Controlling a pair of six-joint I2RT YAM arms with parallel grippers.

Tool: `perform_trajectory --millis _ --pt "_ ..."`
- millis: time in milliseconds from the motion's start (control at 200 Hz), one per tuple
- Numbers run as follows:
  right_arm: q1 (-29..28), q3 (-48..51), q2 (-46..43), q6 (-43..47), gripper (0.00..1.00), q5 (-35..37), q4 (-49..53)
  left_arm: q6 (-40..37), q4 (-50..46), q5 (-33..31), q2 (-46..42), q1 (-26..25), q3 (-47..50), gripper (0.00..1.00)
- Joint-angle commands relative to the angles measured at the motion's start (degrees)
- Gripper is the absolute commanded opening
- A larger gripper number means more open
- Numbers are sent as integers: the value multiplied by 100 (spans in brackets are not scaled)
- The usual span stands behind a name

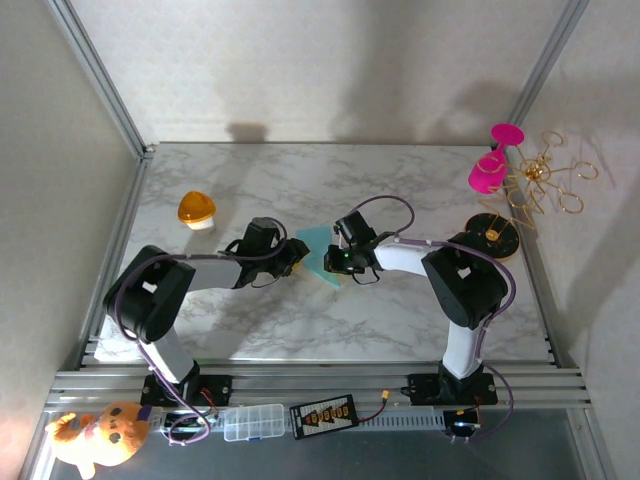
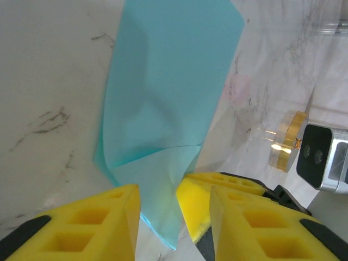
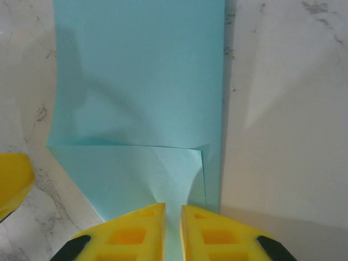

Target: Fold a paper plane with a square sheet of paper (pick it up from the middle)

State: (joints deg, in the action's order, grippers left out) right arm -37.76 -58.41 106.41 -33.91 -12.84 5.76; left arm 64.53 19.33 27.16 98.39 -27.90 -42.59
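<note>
Yellow fingers (image 3: 136, 234) of the right hand (image 3: 173, 225) sit at the bottom of its wrist view, closed almost together over the near edge of the square sheet of paper (image 3: 141, 81), which is not pinched between them. The teal sheet is creased, and the edge of a folded flap crosses it just above those fingertips. In the left wrist view, the left hand (image 2: 174, 212) has its jaws standing apart. The sheet's lower corner hangs between them, unclamped, with one right-hand finger beside it. From above, the sheet lies over the marble counter (image 1: 300, 180) to the right of the orange dome (image 1: 197, 209). Both hands meet at it, the left one on the dome's side.
</note>
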Motion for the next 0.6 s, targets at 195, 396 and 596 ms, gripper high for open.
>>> perform_trajectory --millis 195,396,596 --pt "-4 -19 235 -37 17 114 288 -216 -514 -245 122 -50 -226 43" --pt "-4 -4 266 -28 17 106 277 -302 -545 -177 319 -58 -328 41" --pt "-3 1 304 -32 16 98 275 -466 -580 -116 460 -57 -477 34"
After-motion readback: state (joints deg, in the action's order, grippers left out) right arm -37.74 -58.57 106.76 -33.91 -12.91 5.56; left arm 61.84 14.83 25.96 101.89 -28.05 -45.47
